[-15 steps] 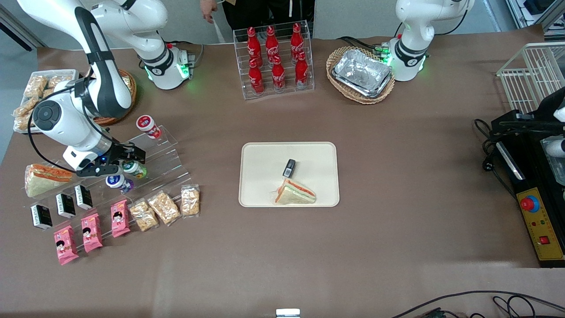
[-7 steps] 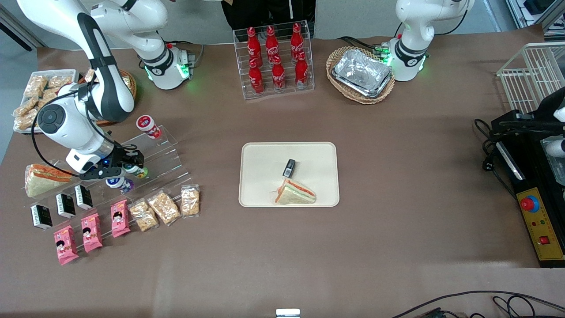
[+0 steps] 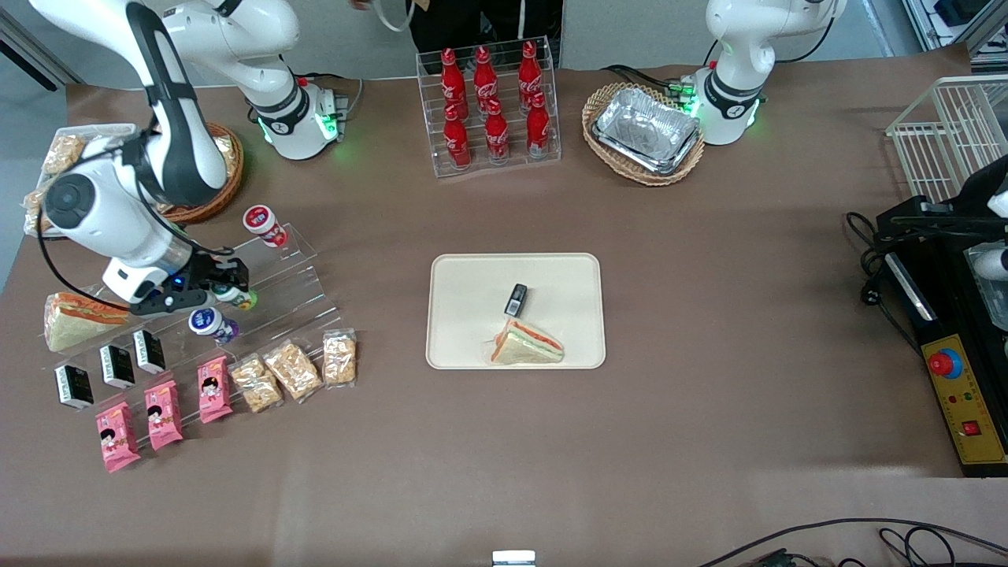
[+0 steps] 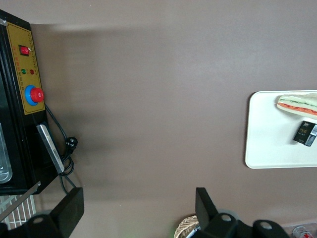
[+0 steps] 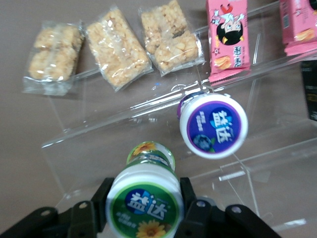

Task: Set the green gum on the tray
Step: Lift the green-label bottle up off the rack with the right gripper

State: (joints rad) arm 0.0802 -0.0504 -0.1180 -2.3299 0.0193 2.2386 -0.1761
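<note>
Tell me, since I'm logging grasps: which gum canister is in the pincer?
The green gum, green-lidded, held by the pincer above the clear rack.

Brown-covered table (image 3: 709, 315), grey floor (image 3: 31, 134) past its edge, even light

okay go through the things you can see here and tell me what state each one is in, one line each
gripper: shut on the green gum, at the clear stepped stand.
green gum: held between the fingers, lid on.
blue-lidded canister: lying on the stand, lid on, untouched.
red-lidded canister: on the stand's top step, tilted.
tray: flat on the table, holding a sandwich and a small black pack; no gum on it yet.
</note>
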